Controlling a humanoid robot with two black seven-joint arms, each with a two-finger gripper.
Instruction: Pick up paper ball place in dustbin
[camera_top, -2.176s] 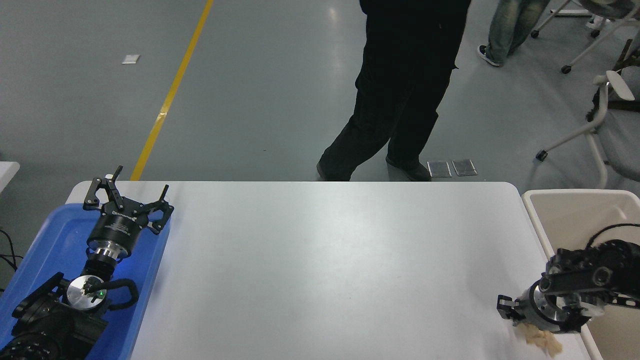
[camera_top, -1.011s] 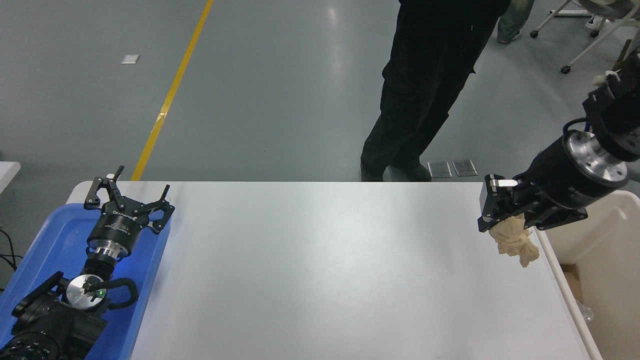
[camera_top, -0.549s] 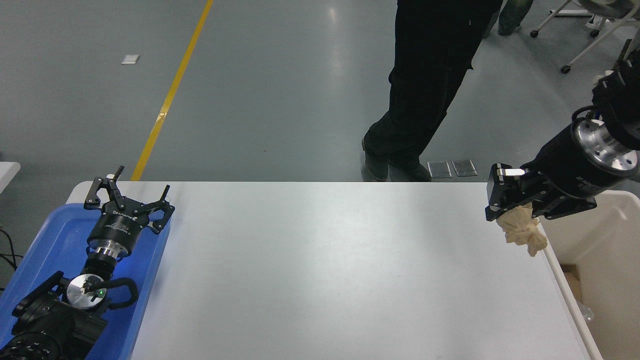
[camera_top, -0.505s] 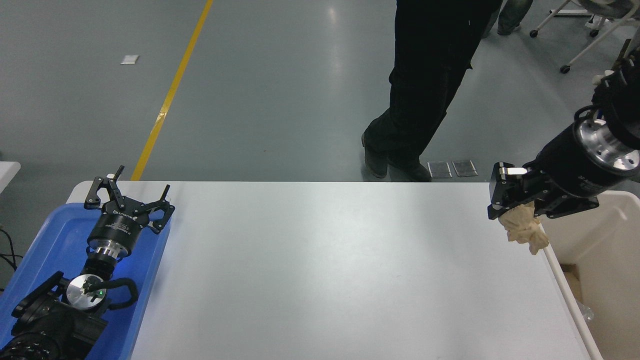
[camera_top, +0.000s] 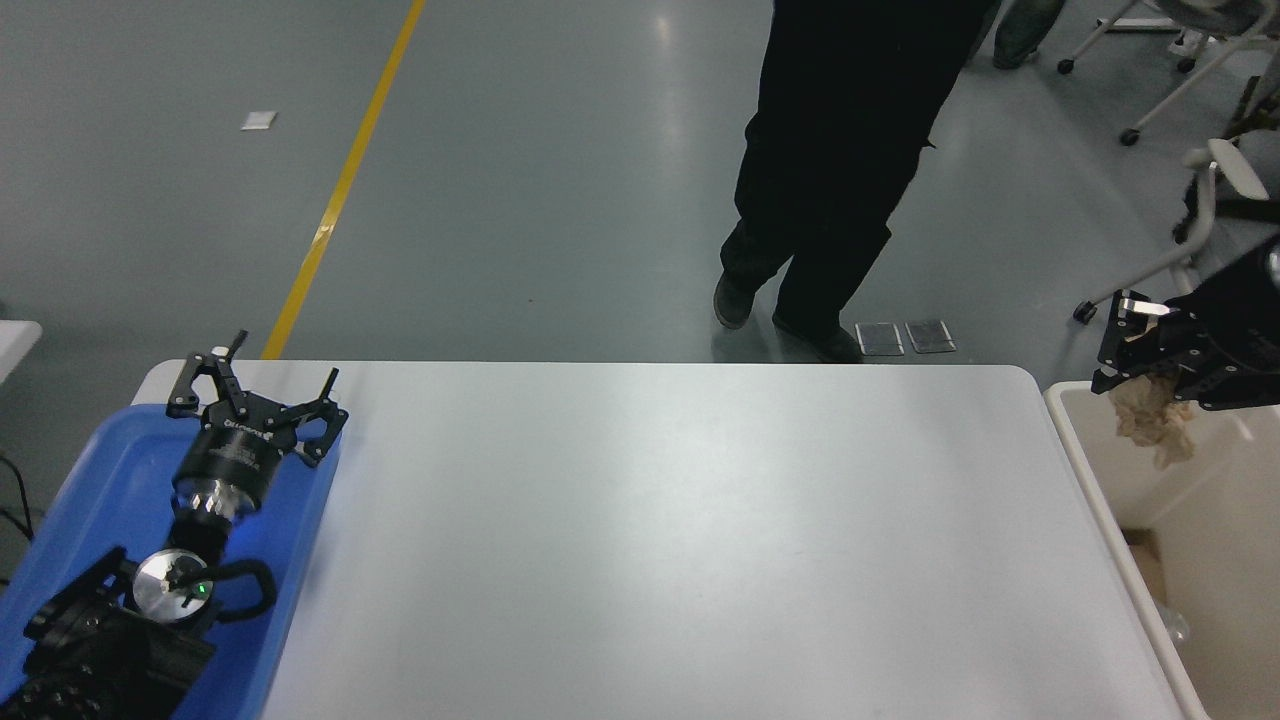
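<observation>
My right gripper (camera_top: 1140, 375) comes in from the right edge and is shut on the paper ball (camera_top: 1153, 415), a wrinkly tan wad whose pointed tail hangs down. It holds the wad in the air above the far end of the dustbin (camera_top: 1085, 470), a large beige bin with a cream-white rim beside the table's right edge. My left gripper (camera_top: 255, 395) is parked at the lower left, open and empty, over the blue tray.
A blue plastic tray (camera_top: 110, 470) lies on the white table (camera_top: 650, 530) at the left. A person in dark trousers (camera_top: 830, 170) stands at the far side. Wheeled chairs (camera_top: 1200, 190) stand at the upper right. Some scraps lie in the bin's bottom.
My right gripper lifted the paper ball off the table's near right corner, then carried it right, from over the table's edge to above the dustbin. The person stepped about.
</observation>
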